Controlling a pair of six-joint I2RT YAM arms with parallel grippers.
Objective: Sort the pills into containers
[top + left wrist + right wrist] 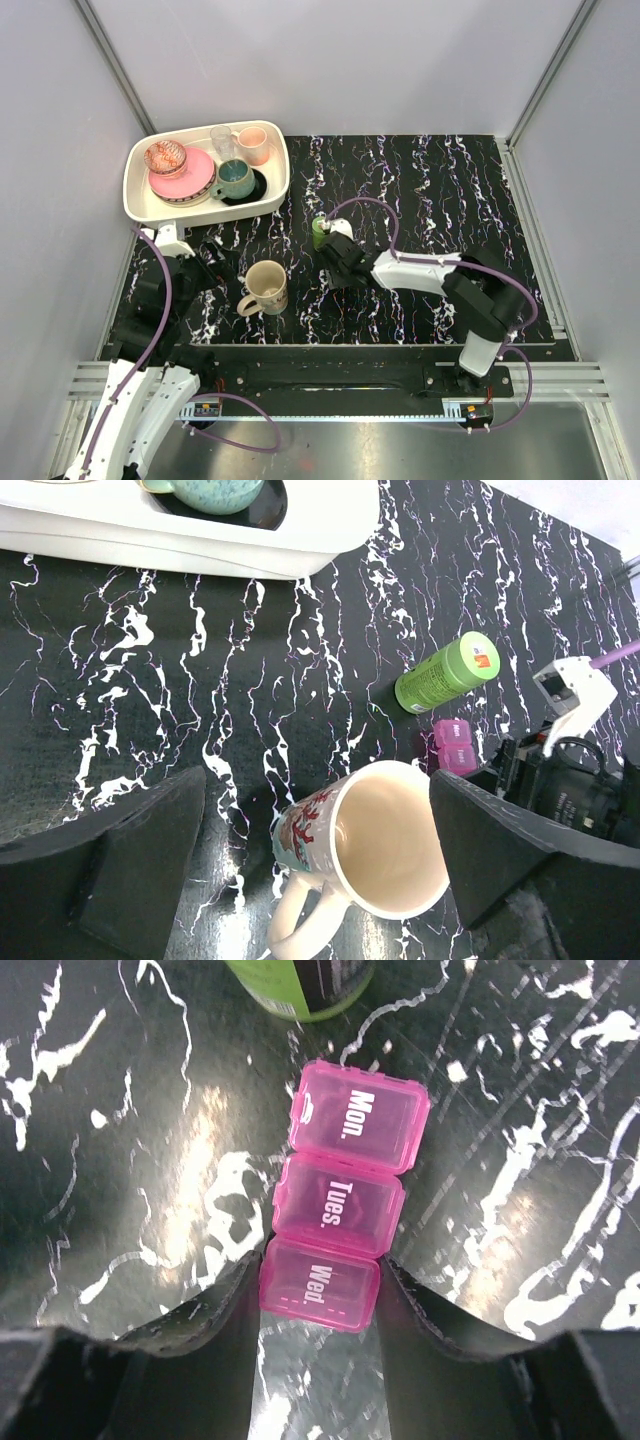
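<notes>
The magenta pill box (340, 1175) has three shut lids marked Mon., Tues. and Wed. My right gripper (320, 1285) is shut on its Wed. end, one finger pressed against each side. The box also shows in the left wrist view (455, 745), beside the right gripper (335, 262). The lime-green bottle (319, 232) lies just beyond the box and also shows in the left wrist view (447, 672) and the right wrist view (300, 985). No pills show in any view. My left gripper (208, 276) is open and empty, its fingers (130, 850) wide apart.
A beige mug (266, 285) with a red pattern stands between the two grippers, just ahead of the open left jaws (390, 845). A white tray (135, 190) holding cups, a pink plate and a glass sits at the back left.
</notes>
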